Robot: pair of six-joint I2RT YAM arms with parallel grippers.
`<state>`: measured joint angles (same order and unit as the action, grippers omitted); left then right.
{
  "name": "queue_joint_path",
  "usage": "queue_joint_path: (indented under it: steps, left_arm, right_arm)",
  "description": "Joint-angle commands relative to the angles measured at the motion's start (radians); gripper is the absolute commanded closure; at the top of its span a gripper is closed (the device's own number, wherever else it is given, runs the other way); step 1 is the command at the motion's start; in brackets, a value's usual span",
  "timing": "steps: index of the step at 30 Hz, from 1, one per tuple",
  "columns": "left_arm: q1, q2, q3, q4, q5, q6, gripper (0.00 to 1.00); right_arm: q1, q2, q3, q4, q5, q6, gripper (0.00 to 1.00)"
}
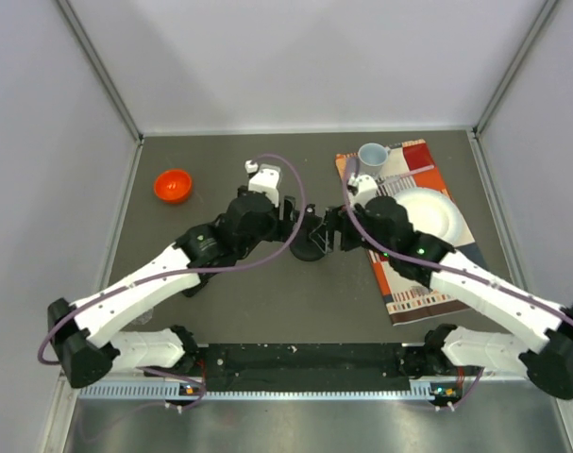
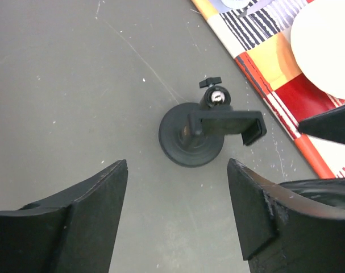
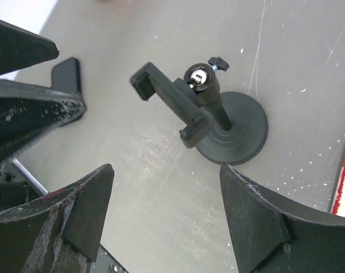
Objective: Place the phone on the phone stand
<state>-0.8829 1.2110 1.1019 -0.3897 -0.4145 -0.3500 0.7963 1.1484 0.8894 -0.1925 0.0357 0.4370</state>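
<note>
There was one phone stand [image 1: 310,248], one orange bowl [image 1: 173,185], one white plate [image 1: 432,215], one cup [image 1: 373,154] and one striped mat [image 1: 413,283]. The stand stood near the middle of the table [image 1: 267,302], just beside the mat's left edge. Its post pointed up, and its cradle bar lay level on top. The left gripper [image 2: 177,170] and the right gripper [image 3: 166,170] both had their jaws apart, holding nothing.
</note>
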Motion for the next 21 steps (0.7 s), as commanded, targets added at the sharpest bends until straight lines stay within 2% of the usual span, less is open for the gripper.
queue_joint_path:
  steps: [1, 2, 3, 5, 6, 7, 9, 13, 15, 18, 21]
  left_arm:
    - [0.050, -0.126, 0.074, -0.185, -0.032, -0.062, 0.22]
    - [0.082, -0.136, 0.087, -0.306, -0.033, -0.117, 0.20]
    - [0.173, -0.136, 0.105, -0.361, -0.029, -0.145, 0.19]
    - [0.287, -0.148, 0.108, -0.498, 0.008, -0.213, 0.16]
    - [0.397, -0.153, 0.092, -0.527, 0.009, -0.227, 0.12]
    - [0.447, -0.165, 0.076, -0.546, 0.006, -0.233, 0.02]
    - [0.569, -0.174, 0.020, -0.554, 0.020, -0.228, 0.02]
    - [0.741, -0.185, -0.100, -0.546, 0.054, -0.291, 0.02]
    - [0.838, -0.182, -0.164, -0.528, 0.144, -0.314, 0.02]
    - [0.921, -0.137, -0.227, -0.502, 0.200, -0.331, 0.02]
    - [0.949, -0.056, -0.249, -0.502, 0.191, -0.342, 0.01]
  right_arm:
    - [-0.002, -0.168, -0.043, -0.068, 0.024, -0.050, 0.22]
    - [0.000, -0.209, -0.050, -0.082, 0.035, -0.055, 0.21]
    - [-0.002, -0.223, -0.062, -0.106, 0.039, -0.060, 0.20]
    - [-0.002, -0.260, -0.073, -0.117, 0.038, -0.070, 0.20]
    - [0.000, -0.268, -0.084, -0.119, 0.033, -0.072, 0.20]
    - [-0.002, -0.272, -0.087, -0.114, 0.017, -0.070, 0.20]
    - [-0.002, -0.276, -0.093, -0.110, -0.005, -0.072, 0.20]
    - [-0.002, -0.280, -0.113, -0.082, -0.058, -0.070, 0.20]
    - [-0.002, -0.297, -0.132, -0.073, -0.068, -0.069, 0.20]
    - [0.000, -0.318, -0.147, -0.065, -0.072, -0.076, 0.20]
    - [-0.002, -0.331, -0.152, -0.065, -0.074, -0.092, 0.20]
